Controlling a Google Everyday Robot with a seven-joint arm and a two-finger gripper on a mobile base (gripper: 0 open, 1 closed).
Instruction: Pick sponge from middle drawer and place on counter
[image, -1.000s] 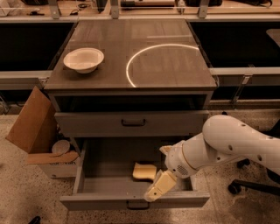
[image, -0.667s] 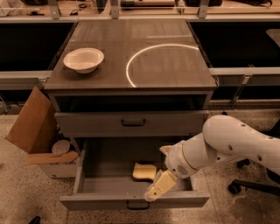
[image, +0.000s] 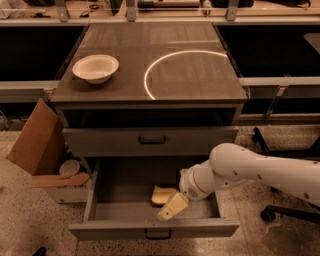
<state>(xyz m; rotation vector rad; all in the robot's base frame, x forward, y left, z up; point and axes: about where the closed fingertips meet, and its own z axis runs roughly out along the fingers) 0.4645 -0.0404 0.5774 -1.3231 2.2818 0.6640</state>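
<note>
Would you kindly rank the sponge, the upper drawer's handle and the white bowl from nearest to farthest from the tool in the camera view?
The tool hangs inside the open middle drawer.
1. Sponge, just left of it.
2. Upper drawer's handle, above it.
3. White bowl, on the counter, left side.

Listed on table (image: 200, 85), 9 o'clock side: bowl (image: 95, 67). Listed in middle drawer (image: 115, 210), below table: sponge (image: 161, 194); gripper (image: 172, 206) is positioned just beside it, at its 5 o'clock.
</note>
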